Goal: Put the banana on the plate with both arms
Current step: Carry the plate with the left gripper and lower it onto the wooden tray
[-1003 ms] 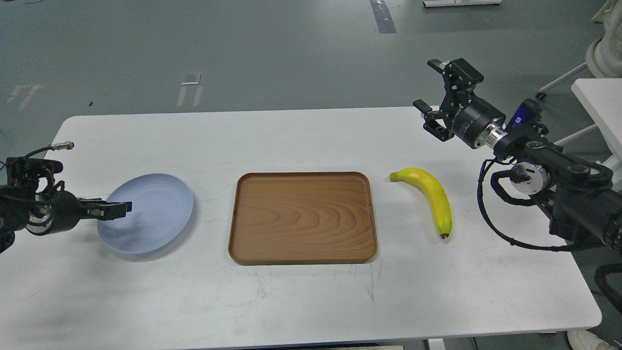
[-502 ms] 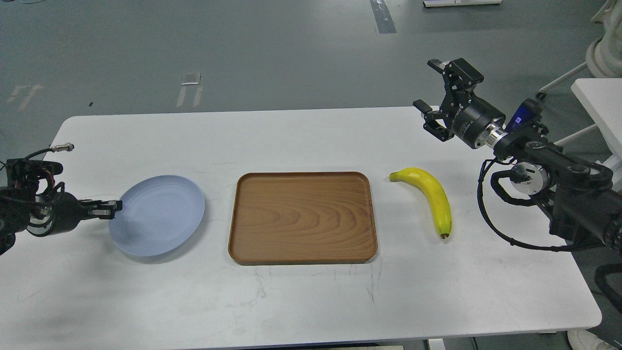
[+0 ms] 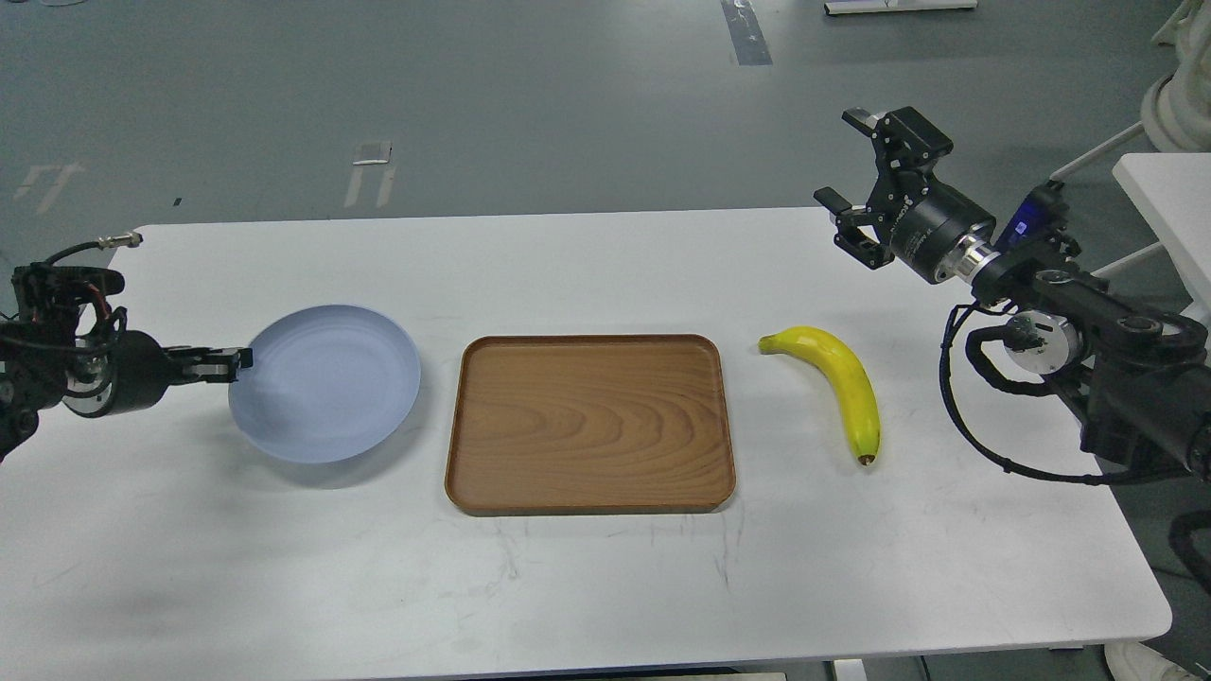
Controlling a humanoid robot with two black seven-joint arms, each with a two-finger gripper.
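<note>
The pale blue plate (image 3: 326, 383) hangs a little above the white table (image 3: 587, 577), left of the wooden tray, casting a shadow below it. My left gripper (image 3: 236, 361) is shut on the plate's left rim. The yellow banana (image 3: 842, 383) lies on the table right of the tray, green stem toward the tray, dark tip toward me. My right gripper (image 3: 847, 161) is open and empty, raised above the table's far right edge, well behind the banana.
A rectangular brown wooden tray (image 3: 589, 423) sits at the table's middle, between plate and banana. A white side table (image 3: 1168, 203) stands at the far right, next to my right arm.
My left gripper has lifted the plate and carried it right and away from me, toward the tray. My right gripper has shifted slightly up and right. The banana has not moved.
</note>
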